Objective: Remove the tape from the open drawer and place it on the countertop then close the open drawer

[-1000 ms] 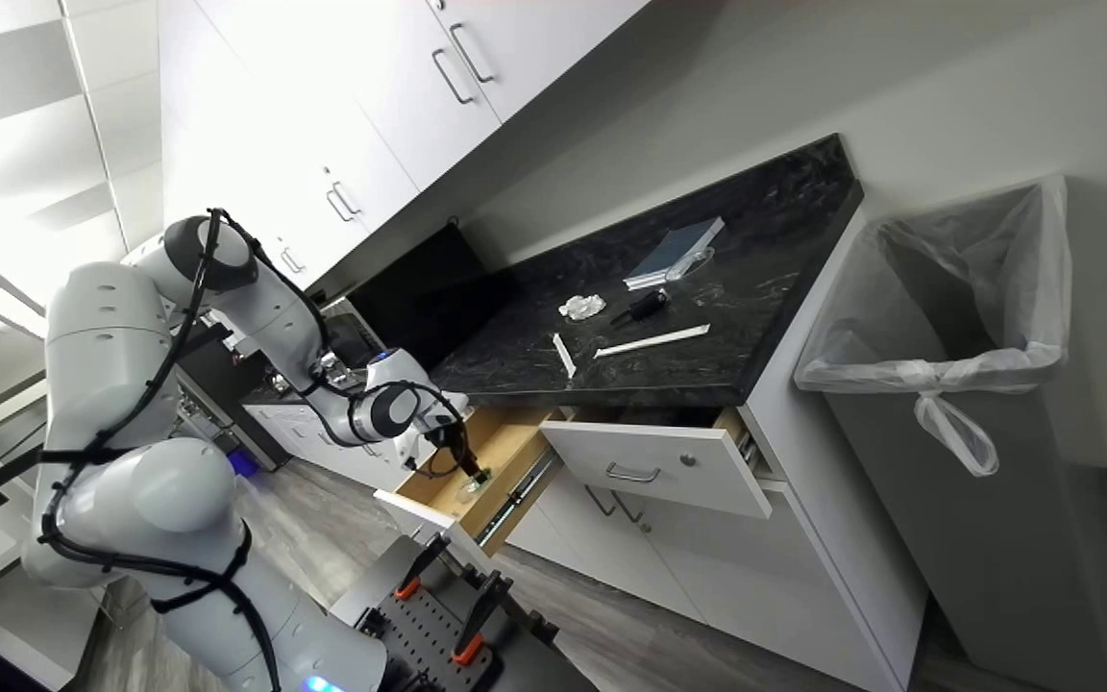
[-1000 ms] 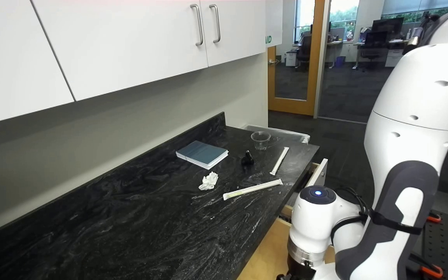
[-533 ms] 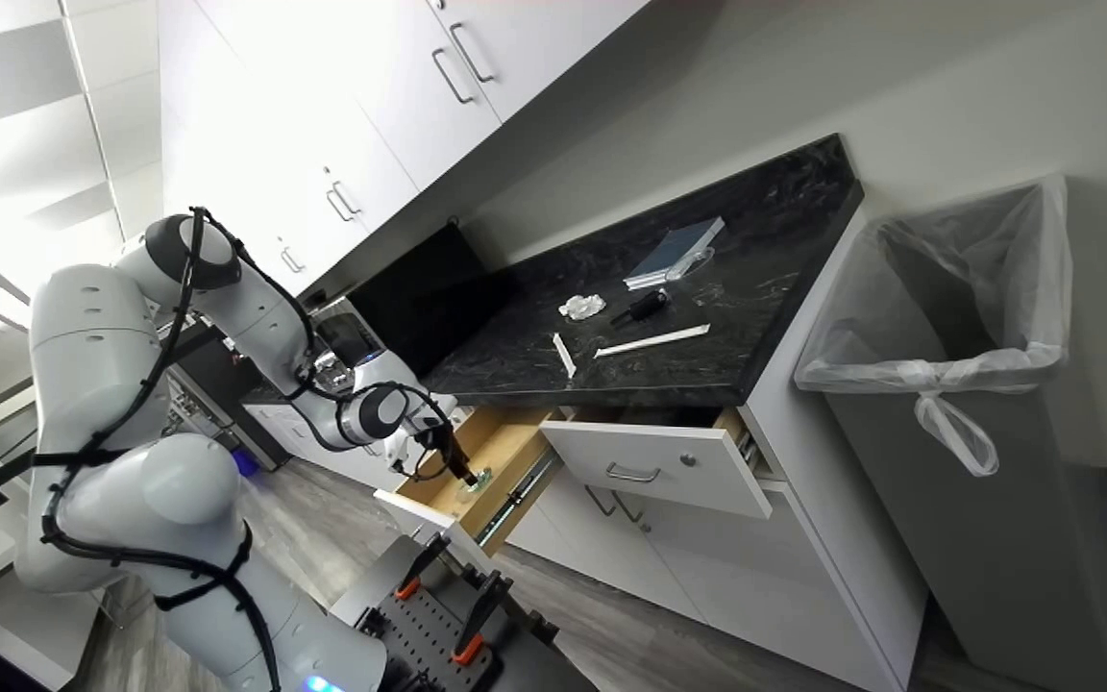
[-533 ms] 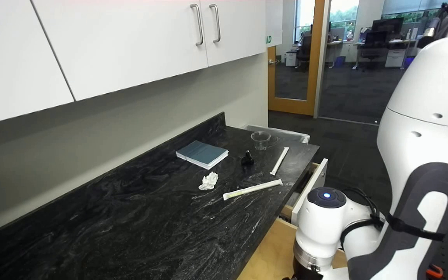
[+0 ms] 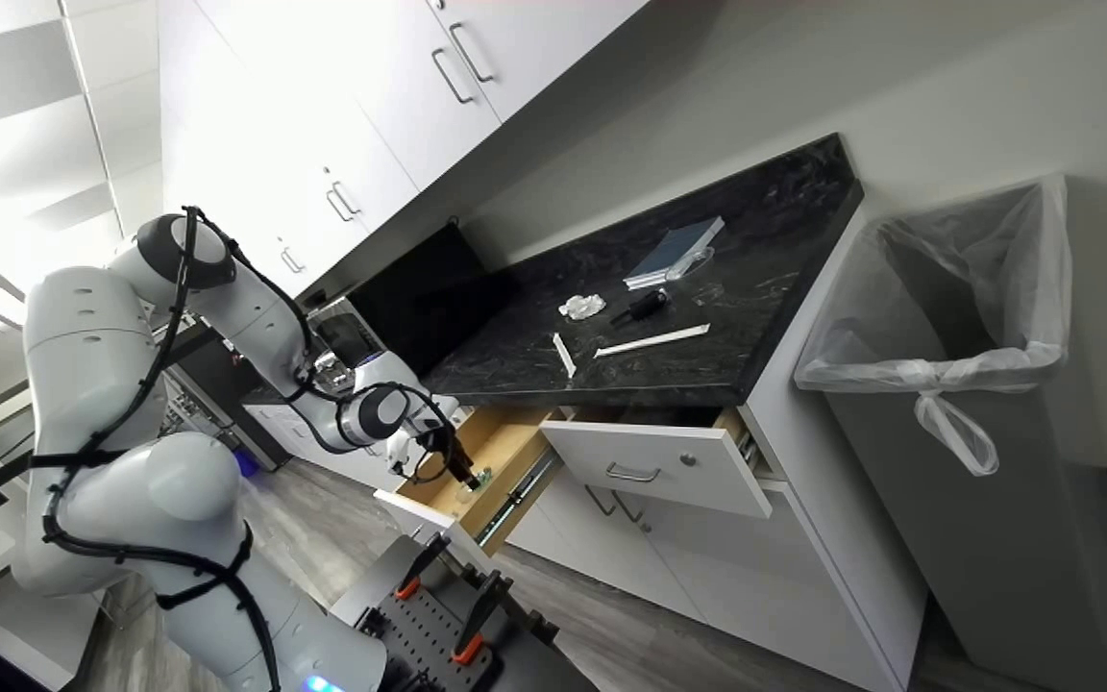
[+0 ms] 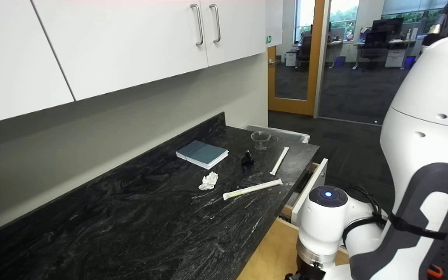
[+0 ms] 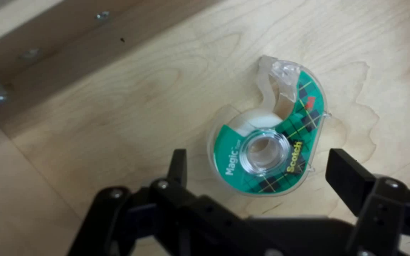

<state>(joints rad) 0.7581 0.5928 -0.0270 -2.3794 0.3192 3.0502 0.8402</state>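
Wrist view, and the fingers (image 7: pixel 350 183) of the gripper (image 7: pixel 263 172) are spread wide! Right between them, as this camera sees it, sits the tape (image 7: pixel 269 124) in its clear dispenser, green plaid label up, "Magic" and "Scotch" both readable, a gap showing on each side. It's lying flat on the pale wooden bottom of the open drawer (image 7: pixel 126 117); how high the fingertips ride above that wood, I can't tell.

Out to an exterior view now: the arm (image 5: pixel 169 481) arches over and dips its gripper into that drawer, which is pulled well out of the white cabinets. Just beside it, the wider drawer (image 5: pixel 654 468) with the bar handle stands partly out too.

Up to the black countertop (image 6: pixel 130 217), and in both exterior views it's a busy far end: a blue-covered book (image 6: pixel 202 154), crumpled white paper (image 6: pixel 208 181) near it, a small black object (image 6: pixel 247 158), a clear cup (image 6: pixel 261 140), and two slim white sticks (image 6: pixel 253 189) lying apart, close to the front edge. Past the counter's end, a grey bin (image 5: pixel 986 500) wears a clear plastic liner, and upper cabinets (image 6: pixel 130 39) hang over it all along the wall.
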